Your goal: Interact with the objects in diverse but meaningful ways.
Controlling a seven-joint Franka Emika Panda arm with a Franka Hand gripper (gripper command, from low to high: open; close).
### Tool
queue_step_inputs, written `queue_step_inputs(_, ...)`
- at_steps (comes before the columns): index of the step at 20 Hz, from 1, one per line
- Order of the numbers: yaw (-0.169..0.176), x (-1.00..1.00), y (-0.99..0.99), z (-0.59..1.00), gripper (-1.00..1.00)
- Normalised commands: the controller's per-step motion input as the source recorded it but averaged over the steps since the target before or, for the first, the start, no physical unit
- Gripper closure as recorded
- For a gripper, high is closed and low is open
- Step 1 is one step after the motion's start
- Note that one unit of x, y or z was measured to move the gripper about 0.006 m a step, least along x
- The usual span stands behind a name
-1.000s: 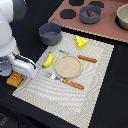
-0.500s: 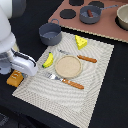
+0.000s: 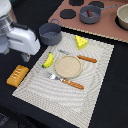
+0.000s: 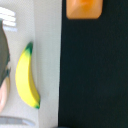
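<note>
In the exterior view an orange ridged bread slab (image 3: 17, 75) lies on the dark table, off the placemat's left edge. My gripper (image 3: 25, 57) hangs above and just behind it, holding nothing; its fingers are too small to read. A yellow banana (image 3: 48, 60) lies on the placemat beside the tan plate (image 3: 67, 66). A yellow cheese wedge (image 3: 80, 41) sits at the mat's far edge. The grey pot (image 3: 50, 33) stands behind the mat. A brown sausage (image 3: 90, 12) lies in a second grey pot. The wrist view shows the banana (image 4: 26, 75) and the bread slab (image 4: 85, 8), and part of a dark finger at the left edge.
A striped placemat (image 3: 95, 90) carries the plate, an orange-handled knife (image 3: 83, 58) and an orange-handled fork (image 3: 68, 81). A brown toy stove board (image 3: 107, 30) with black burners lies at the back, with a grey pot (image 3: 90, 17) and a tan bowl (image 3: 122, 17) on it.
The arm has risen and drawn back from the bread slab, which stays on the table where it was. Nothing else has moved.
</note>
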Motion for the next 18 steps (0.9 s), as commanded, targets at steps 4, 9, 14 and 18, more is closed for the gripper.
queue_step_inputs(4, 0.013, 0.68, 0.52, 0.07, -1.0)
queue_step_inputs(9, 0.075, 0.65, 0.43, 0.0, -1.0)
queue_step_inputs(14, 0.058, 0.57, 0.25, -0.03, -1.0)
queue_step_inputs(18, 0.078, 0.46, 0.18, -0.11, -1.0)
